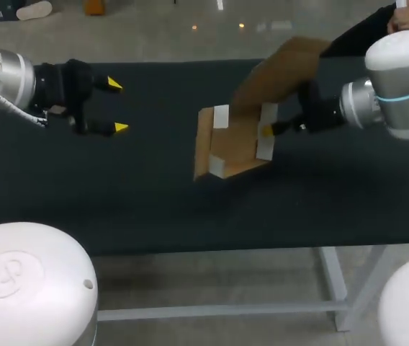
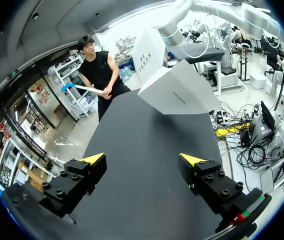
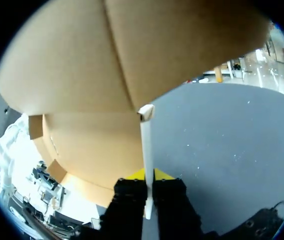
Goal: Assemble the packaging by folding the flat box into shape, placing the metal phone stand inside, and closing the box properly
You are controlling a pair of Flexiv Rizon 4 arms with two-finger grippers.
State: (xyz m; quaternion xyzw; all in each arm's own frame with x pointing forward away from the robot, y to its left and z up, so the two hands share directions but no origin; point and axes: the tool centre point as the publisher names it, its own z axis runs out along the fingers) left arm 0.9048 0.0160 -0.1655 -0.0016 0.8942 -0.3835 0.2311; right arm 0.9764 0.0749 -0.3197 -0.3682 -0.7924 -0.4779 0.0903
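Left arm (image 1: 6, 79) reaching in level from the left edge, above the dark table (image 1: 154, 209). Left claw (image 1: 118, 106) spread wide, yellow tips far apart, nothing between them and nothing touched, pointed toward the table's middle over bare mat.

Ahead of that claw and well apart from it, right of the table's middle: a half-folded cardboard box (image 1: 237, 144), brown inside and white outside. Held up above the mat, with low white walls standing at its sides. One large brown flap (image 1: 276, 72) raised and leaning back toward the far right.

Right claw (image 1: 267, 131) pinched nearly together on the box's thin white side wall (image 3: 147, 150), one finger pressed on each face, yellow tips just showing either side of it. Brown inside of the box and its raised flap looming close over the fingers in the wrist view.

Right arm (image 1: 392, 79) coming in from the right edge, wrist held low and roughly level.
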